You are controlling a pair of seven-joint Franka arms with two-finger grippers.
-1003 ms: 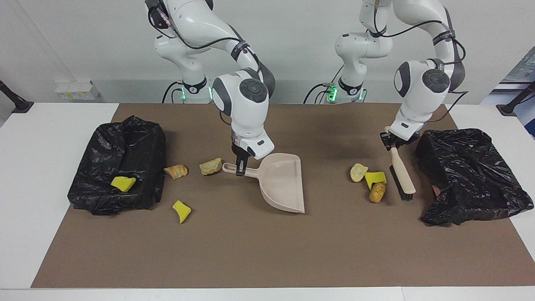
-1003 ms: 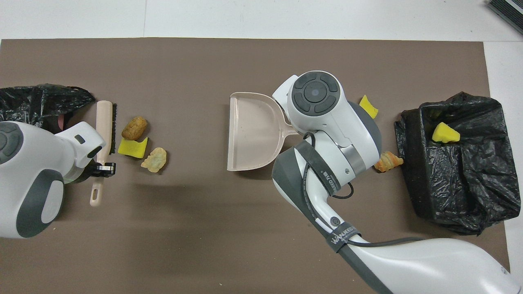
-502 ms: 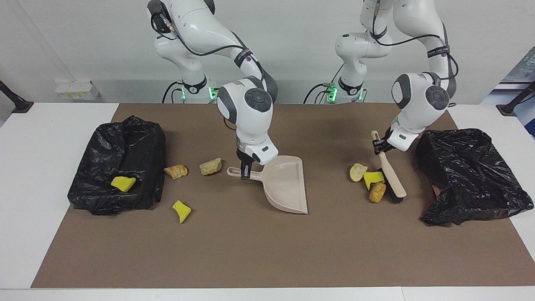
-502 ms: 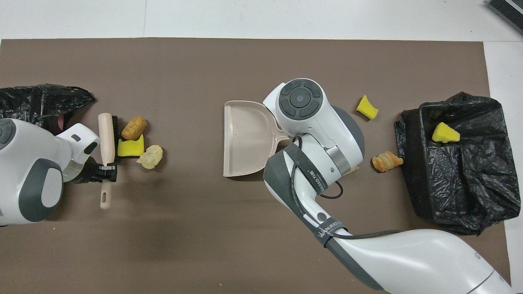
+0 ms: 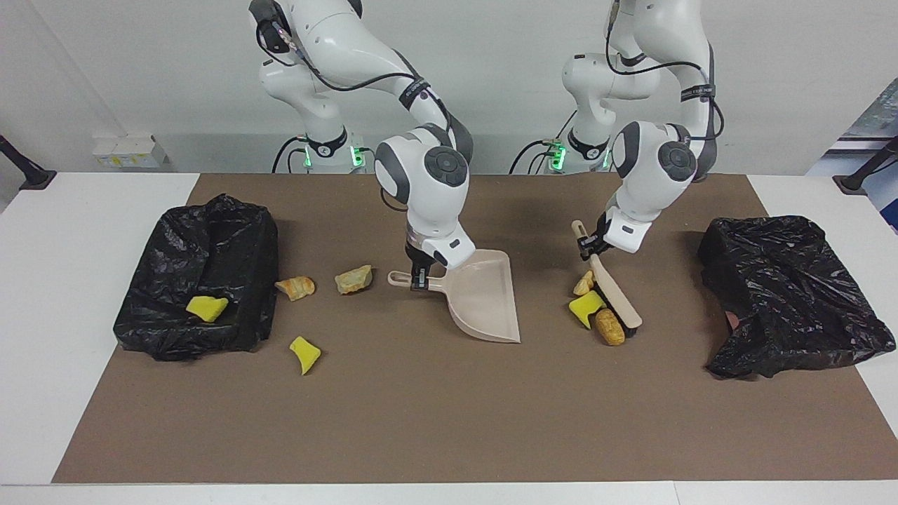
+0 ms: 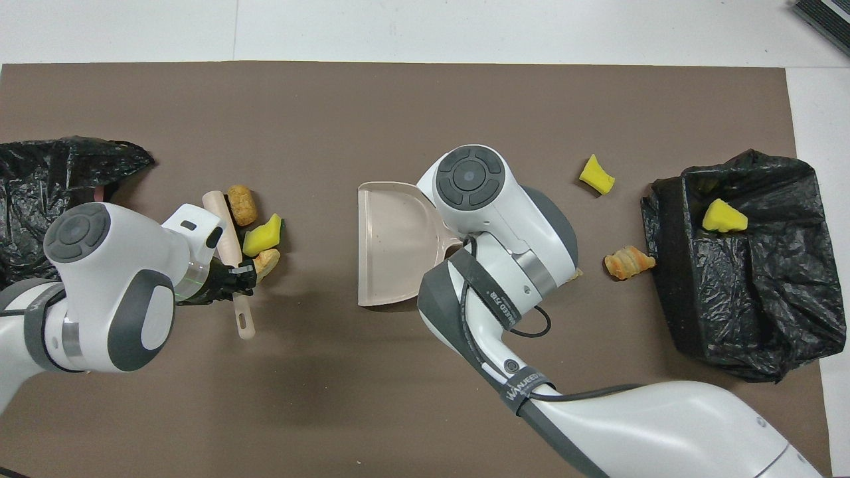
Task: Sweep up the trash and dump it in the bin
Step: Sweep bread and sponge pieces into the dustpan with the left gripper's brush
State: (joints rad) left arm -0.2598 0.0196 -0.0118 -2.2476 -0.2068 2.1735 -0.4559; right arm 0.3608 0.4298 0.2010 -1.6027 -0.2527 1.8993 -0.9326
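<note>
Yellow and tan trash (image 5: 596, 313) touches the brush (image 5: 612, 293), clamped in the left end effector (image 5: 588, 245); the right end effector (image 5: 419, 279) clamps the dustpan (image 5: 484, 298).

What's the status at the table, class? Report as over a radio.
Left gripper shut on brush, against three trash lumps. Right gripper shut on dustpan. Nothing lies between lumps and dustpan.

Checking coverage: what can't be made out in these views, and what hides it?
Overhead: the right arm's wrist covers the beige plastic dustpan's handle and nearly all of one tan bread-like chunk.
Overhead: the black bag-lined bin at the left arm's end is cut off by the picture's edge.
Facing view: that bin's inside is hidden by its crumpled walls.
</note>
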